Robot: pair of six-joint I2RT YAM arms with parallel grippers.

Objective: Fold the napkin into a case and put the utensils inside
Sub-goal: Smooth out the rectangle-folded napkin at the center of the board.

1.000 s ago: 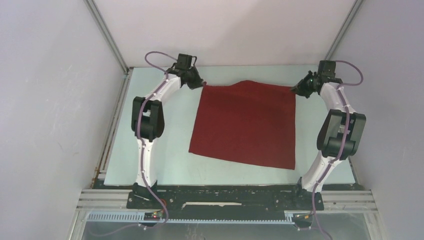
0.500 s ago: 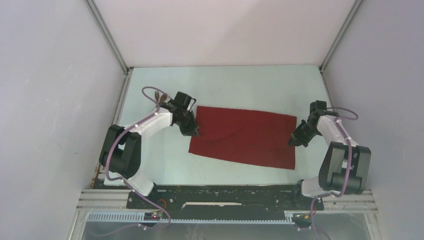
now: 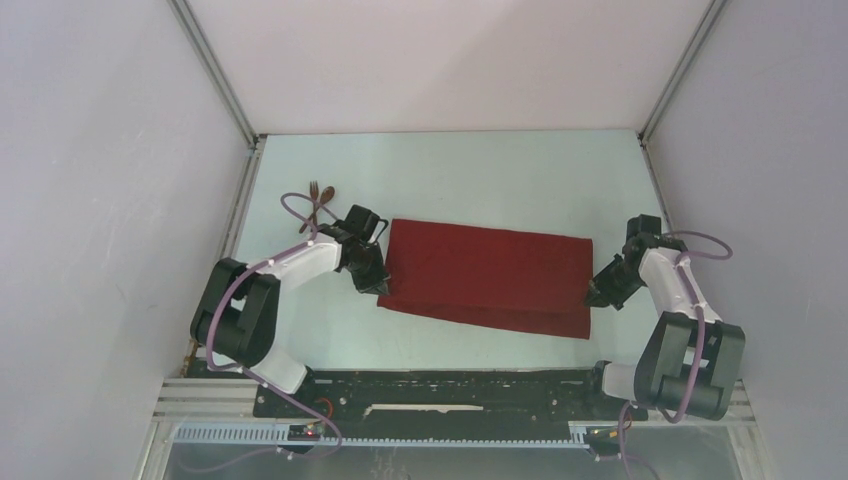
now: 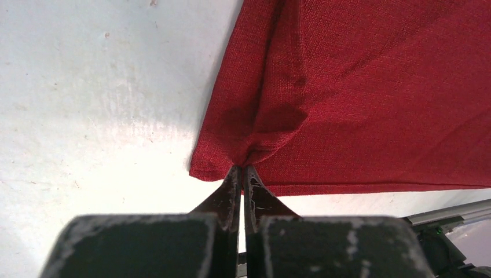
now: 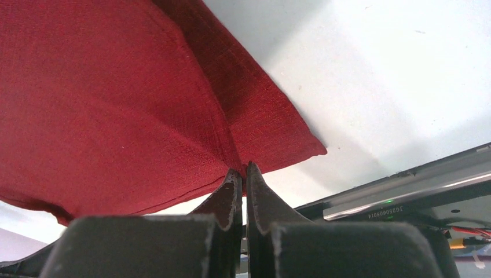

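The napkin's (image 3: 485, 275) corners sit pinched in left fingers (image 4: 230, 192), right fingers (image 5: 231, 196).

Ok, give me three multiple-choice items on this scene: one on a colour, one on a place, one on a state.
1. The napkin is: A. dark red B. blue C. white
2. The utensils lie: A. on top of the napkin B. on the bare table, left of the napkin and apart from it C. in a gripper
3. On the left gripper, the fingers are: A. wide open B. shut on a utensil C. shut on the napkin's corner

Answers: 1 A, every view shows red cloth; 2 B, the top view shows them on the table at the far left; 3 C, the left wrist view shows cloth pinched between closed fingertips.
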